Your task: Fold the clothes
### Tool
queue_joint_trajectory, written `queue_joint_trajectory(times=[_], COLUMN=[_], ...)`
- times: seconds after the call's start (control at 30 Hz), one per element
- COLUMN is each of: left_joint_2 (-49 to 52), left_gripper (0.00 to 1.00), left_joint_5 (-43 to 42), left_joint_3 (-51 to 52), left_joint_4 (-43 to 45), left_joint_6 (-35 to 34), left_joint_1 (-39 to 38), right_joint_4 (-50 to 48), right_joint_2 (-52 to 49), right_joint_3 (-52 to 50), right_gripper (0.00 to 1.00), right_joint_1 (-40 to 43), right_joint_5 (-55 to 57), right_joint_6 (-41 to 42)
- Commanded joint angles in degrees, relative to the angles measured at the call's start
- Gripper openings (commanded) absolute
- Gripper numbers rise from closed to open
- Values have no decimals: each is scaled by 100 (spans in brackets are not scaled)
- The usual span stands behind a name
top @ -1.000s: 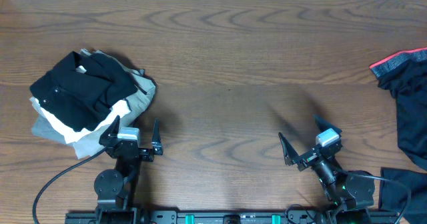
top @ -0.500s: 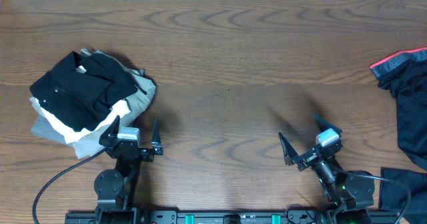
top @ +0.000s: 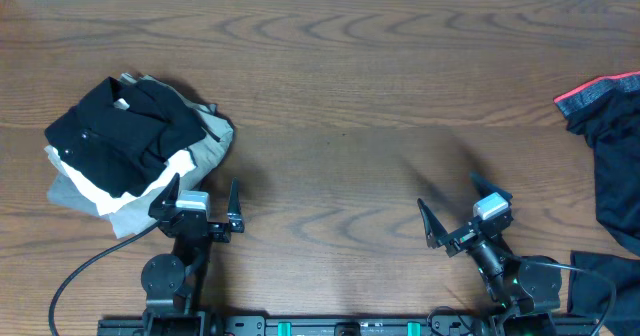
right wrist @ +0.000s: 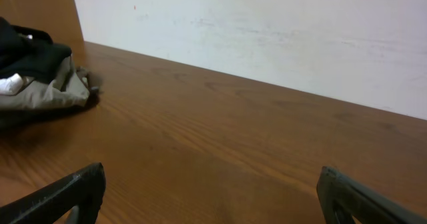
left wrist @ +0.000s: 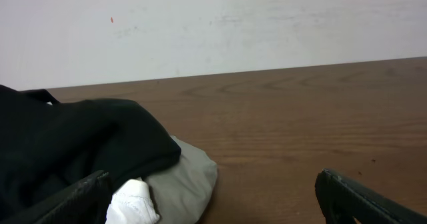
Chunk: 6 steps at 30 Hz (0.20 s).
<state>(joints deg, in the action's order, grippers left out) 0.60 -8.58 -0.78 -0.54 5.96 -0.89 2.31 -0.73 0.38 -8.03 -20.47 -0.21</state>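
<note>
Pause between garments. At near edge of bench (top: 380, 96), left claw (top: 203, 188) and right claw (top: 449, 193) both spread wide, empty. At left, folded stack (top: 130, 146); at right edge, unfolded black garment (top: 612, 151), red-edged. Next move, likely: right claw reaches right, drags black garment to centre.

The overhead camera looks straight down on the brown wooden bench (top: 340, 96). Both wrist cameras sit low behind their own jaws, facing the white wall (left wrist: 213, 24). All three share the black, white and grey fabric clothes pile (top: 130, 141), nearest the left jaws.
</note>
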Motion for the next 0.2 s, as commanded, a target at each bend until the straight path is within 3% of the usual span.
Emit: queue_joint_trajectory(times=[0.0,0.17], left_joint_2=[0,0], left_gripper=[98,98], left_joint_5=[-81,-81], left_joint_3=[55,55], left_joint_4=[-251,-251], left_joint_6=[-50,-50], left_joint_1=[-22,-22], right_joint_4=[26,28], right_joint_2=[24,24], right_joint_3=[-7,-7], right_gripper=[99,99], right_joint_1=[-66,-66], right_joint_5=[55,55], right_joint_6=[101,101])
